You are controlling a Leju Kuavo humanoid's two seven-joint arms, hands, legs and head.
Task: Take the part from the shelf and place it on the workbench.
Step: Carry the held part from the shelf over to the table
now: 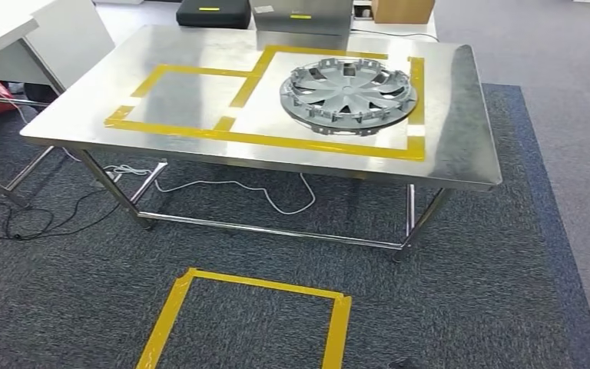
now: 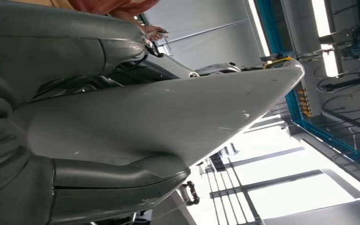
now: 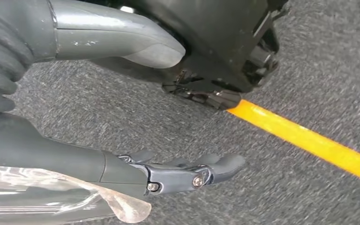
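Before me stands a steel workbench [image 1: 461,131] filling the upper half of the frame. A grey wheel cover [image 1: 347,95] (its ribbed side up) lies inside the larger yellow tape outline [image 1: 319,144], upper centre-right. Below, a yellow tape square [image 1: 170,311] marks the grey carpet [image 1: 476,292].

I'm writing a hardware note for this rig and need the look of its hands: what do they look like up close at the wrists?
The right hand has a grey ribbed cover, a thick smooth light-grey thumb with small scuffs, and darker fingers with visible screws; a clear plastic film lies along it. The left hand shows the same ribbed grey cover and glossy grey shells, lightly scratched.
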